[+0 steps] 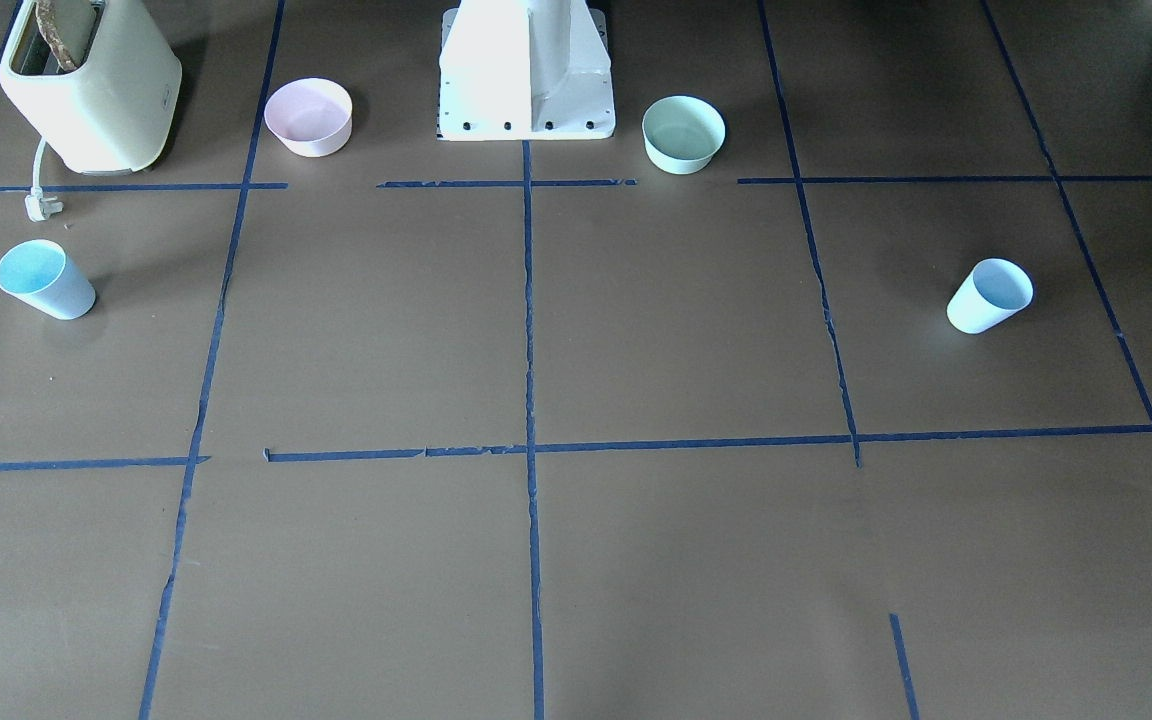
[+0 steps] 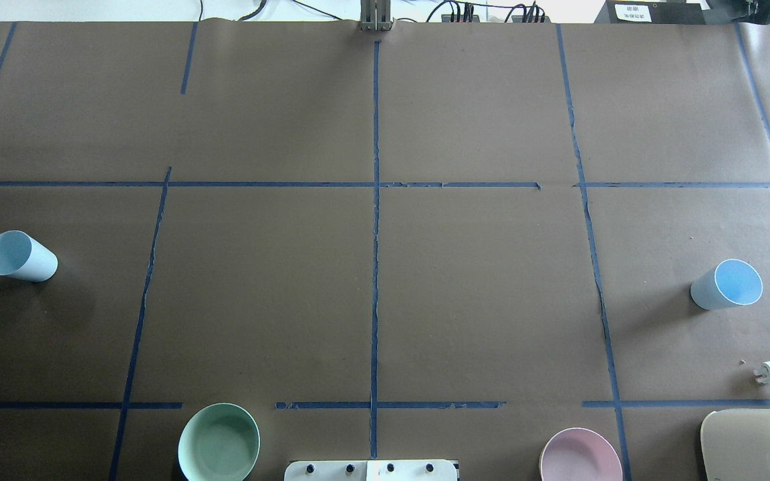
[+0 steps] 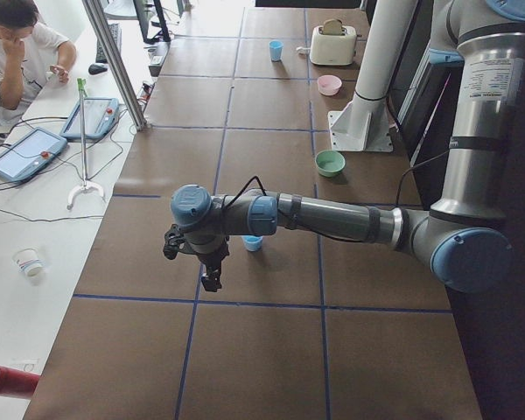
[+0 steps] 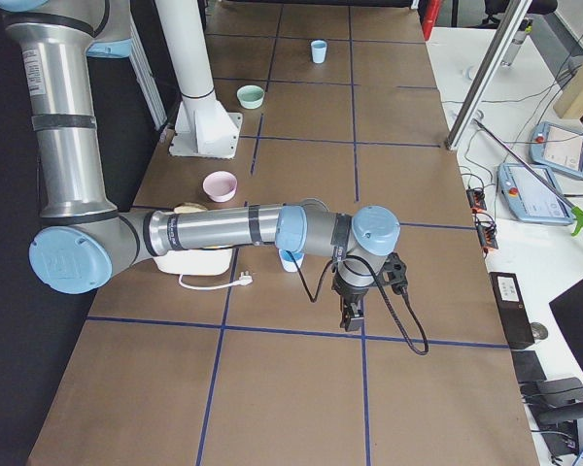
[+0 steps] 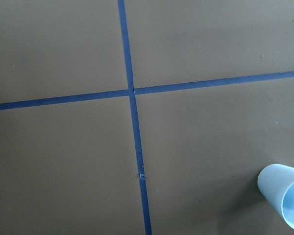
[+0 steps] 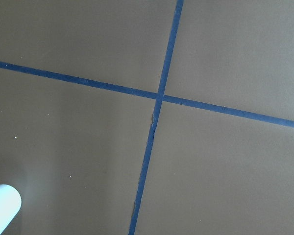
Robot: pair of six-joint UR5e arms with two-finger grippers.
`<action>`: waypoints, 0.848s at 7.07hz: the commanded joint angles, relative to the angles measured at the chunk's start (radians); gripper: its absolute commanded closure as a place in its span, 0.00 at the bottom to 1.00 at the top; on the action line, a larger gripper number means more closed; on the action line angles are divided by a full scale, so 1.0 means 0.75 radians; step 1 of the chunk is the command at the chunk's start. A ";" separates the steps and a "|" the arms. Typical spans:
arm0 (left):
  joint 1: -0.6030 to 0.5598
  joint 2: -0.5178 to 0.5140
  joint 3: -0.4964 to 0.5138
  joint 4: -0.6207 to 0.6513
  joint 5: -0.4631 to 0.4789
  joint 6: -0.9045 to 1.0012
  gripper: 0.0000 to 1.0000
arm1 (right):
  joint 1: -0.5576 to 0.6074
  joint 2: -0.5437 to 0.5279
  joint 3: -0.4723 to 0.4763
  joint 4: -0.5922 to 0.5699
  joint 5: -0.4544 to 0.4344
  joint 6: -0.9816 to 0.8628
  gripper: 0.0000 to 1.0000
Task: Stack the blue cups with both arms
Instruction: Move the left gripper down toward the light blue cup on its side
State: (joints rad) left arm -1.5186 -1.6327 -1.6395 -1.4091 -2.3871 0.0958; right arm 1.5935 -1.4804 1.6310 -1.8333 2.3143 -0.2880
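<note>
Two pale blue cups stand upright, mouths up, far apart on the brown table. One cup (image 2: 20, 256) is on my left side and also shows in the front view (image 1: 989, 295) and at the left wrist view's lower right corner (image 5: 284, 196). The other cup (image 2: 727, 285) is on my right side and also shows in the front view (image 1: 44, 280) and the right wrist view (image 6: 2, 205). My left gripper (image 3: 210, 282) hangs above the table beside the left cup (image 3: 253, 242). My right gripper (image 4: 350, 320) hangs beside the right cup (image 4: 291, 260). I cannot tell whether either is open or shut.
A mint-green bowl (image 2: 218, 442) and a pink bowl (image 2: 580, 457) flank the white pedestal (image 1: 526, 70). A cream toaster (image 1: 91, 85) with a loose plug (image 1: 41, 205) stands behind the right-side cup. Blue tape lines grid the table. An operator (image 3: 17, 44) sits at a side desk.
</note>
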 commanded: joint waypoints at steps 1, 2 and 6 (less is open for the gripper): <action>-0.004 0.021 -0.045 0.009 0.002 0.001 0.00 | 0.000 -0.004 0.010 0.002 0.009 0.004 0.00; -0.004 0.029 -0.051 0.005 0.002 -0.001 0.00 | 0.000 -0.012 0.014 0.008 0.011 0.004 0.00; -0.002 0.066 -0.086 -0.015 -0.020 0.005 0.00 | -0.010 -0.028 0.012 0.015 0.058 0.002 0.00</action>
State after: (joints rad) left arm -1.5211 -1.6017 -1.6959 -1.4144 -2.3951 0.0957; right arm 1.5912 -1.5003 1.6419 -1.8238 2.3527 -0.2862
